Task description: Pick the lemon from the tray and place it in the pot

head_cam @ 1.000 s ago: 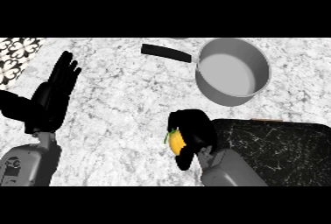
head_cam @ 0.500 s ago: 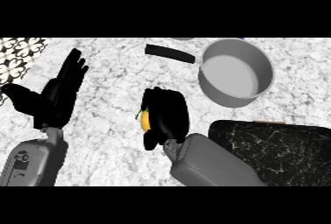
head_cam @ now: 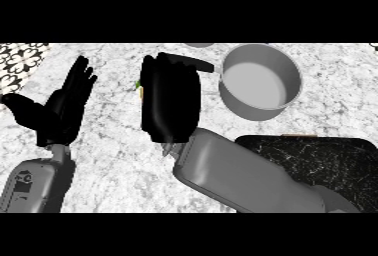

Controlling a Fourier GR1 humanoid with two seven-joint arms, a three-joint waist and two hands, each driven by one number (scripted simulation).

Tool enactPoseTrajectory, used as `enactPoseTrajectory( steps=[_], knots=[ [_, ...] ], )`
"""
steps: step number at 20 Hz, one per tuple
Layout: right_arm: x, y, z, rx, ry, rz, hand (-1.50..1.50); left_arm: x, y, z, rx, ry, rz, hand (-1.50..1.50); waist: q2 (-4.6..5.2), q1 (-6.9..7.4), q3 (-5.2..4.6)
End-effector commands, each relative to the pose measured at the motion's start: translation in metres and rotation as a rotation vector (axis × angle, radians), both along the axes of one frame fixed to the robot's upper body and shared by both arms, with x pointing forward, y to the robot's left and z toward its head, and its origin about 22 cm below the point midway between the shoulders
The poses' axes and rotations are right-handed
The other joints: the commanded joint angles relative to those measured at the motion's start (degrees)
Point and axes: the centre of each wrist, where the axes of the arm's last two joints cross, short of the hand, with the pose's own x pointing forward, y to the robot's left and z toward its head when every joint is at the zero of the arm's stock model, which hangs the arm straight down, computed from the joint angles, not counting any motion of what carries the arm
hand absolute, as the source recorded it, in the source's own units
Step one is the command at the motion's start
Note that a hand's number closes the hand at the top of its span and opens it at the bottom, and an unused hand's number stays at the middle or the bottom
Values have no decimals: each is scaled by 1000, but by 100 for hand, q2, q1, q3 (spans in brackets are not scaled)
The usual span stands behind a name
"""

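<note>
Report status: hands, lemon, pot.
Right hand curled round lemon, left of pot. Left hand open, resting at view's left. Lemon off tray, nothing blocking pot.

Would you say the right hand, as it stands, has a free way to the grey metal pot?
Probably yes: the right hand, curled round the yellow lemon, sits just left of the grey metal pot, nothing between them.

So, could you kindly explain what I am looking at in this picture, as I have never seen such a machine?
This is one view from the robot's head, looking steeply down at a marble counter. The two grey forearms end in black robot hands. The left robot hand rests open at the left. The right robot hand is curled round a lemon, of which only a yellow sliver shows at its edge. To its right stand a grey pot with a black handle and, lower, a dark tray.
</note>
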Motion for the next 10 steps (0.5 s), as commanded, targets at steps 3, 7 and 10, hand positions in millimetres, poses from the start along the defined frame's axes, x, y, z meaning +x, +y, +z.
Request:
enactPoseTrajectory(
  steps=[3,7,10],
  knots=[
    [7,17,23,164,-54,-226,150,-4,11,-5,-9,11,12,0,-4,-98,1],
    [19,15,31,224,-43,-249,150,-6,16,-10,2,7,30,0,41,-128,5],
    [26,12,27,235,-46,-269,150,-1,18,-6,9,-9,57,0,39,-299,11]
  ],
)
